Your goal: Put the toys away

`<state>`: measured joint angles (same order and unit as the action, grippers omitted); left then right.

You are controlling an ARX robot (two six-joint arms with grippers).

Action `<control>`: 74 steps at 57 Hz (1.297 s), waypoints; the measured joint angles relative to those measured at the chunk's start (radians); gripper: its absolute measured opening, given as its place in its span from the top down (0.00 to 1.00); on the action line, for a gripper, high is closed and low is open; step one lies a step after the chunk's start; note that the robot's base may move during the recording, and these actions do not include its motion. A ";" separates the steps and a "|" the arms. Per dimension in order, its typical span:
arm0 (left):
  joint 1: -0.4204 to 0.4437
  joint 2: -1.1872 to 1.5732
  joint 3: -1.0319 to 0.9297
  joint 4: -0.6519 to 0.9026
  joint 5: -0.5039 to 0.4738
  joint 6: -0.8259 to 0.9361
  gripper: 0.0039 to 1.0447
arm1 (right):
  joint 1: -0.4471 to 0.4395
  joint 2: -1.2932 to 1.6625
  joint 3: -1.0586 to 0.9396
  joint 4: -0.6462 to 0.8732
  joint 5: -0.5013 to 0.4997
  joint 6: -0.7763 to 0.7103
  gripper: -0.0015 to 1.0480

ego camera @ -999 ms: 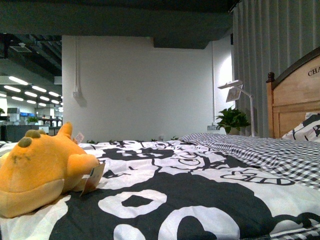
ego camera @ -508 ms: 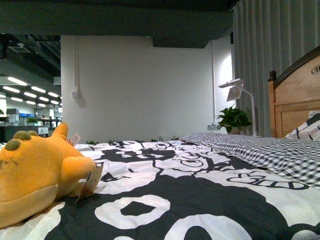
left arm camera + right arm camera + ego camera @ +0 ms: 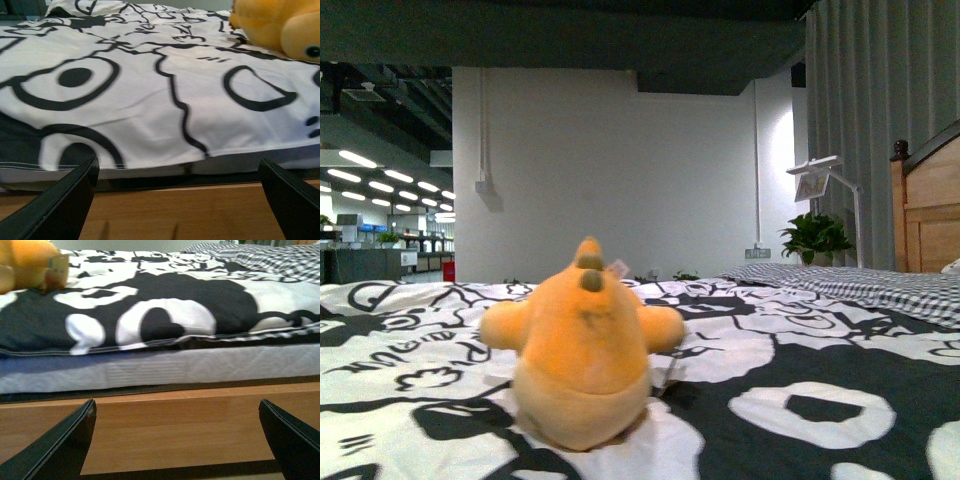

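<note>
An orange-yellow plush toy [image 3: 582,352] lies on the black-and-white patterned bedspread [image 3: 800,350], near the middle of the front view, its pale underside toward me. The left wrist view catches part of the toy [image 3: 277,22] at the far side of the bedspread [image 3: 150,100]. In the right wrist view a bit of the toy [image 3: 25,262] with its paper tag [image 3: 56,269] shows at the bed's far side. My left gripper [image 3: 180,200] is open and empty, low in front of the wooden bed frame [image 3: 175,215]. My right gripper [image 3: 177,440] is open and empty too, facing the bed frame [image 3: 175,425].
A wooden headboard [image 3: 925,210] stands at the right, with a grey checked sheet [image 3: 860,285] beside it. A white lamp [image 3: 825,180] and a potted plant [image 3: 815,238] stand behind the bed. A grey curtain [image 3: 880,120] hangs at the right. A mattress edge [image 3: 160,367] shows above the frame.
The front view has shifted to the left: the plush toy moved from the left edge to the middle, and the headboard slid toward the right edge.
</note>
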<state>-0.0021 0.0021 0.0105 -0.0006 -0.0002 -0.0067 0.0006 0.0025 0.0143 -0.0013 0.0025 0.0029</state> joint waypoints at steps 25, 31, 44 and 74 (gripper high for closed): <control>-0.001 0.000 0.000 -0.002 -0.005 0.001 0.06 | 0.000 0.000 0.000 0.000 -0.006 0.000 0.06; -0.001 -0.002 0.000 -0.002 -0.007 0.001 0.06 | 0.000 0.001 0.000 0.000 -0.011 0.000 0.06; -0.001 0.000 0.000 -0.002 -0.003 0.002 0.06 | 0.000 0.001 0.000 0.000 -0.007 0.000 0.06; -0.001 0.000 0.000 -0.002 0.000 0.002 0.06 | 0.066 0.691 0.219 0.370 0.174 0.217 0.06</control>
<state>-0.0029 0.0017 0.0101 -0.0021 -0.0006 -0.0048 0.0669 0.6937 0.2329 0.3691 0.1768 0.2203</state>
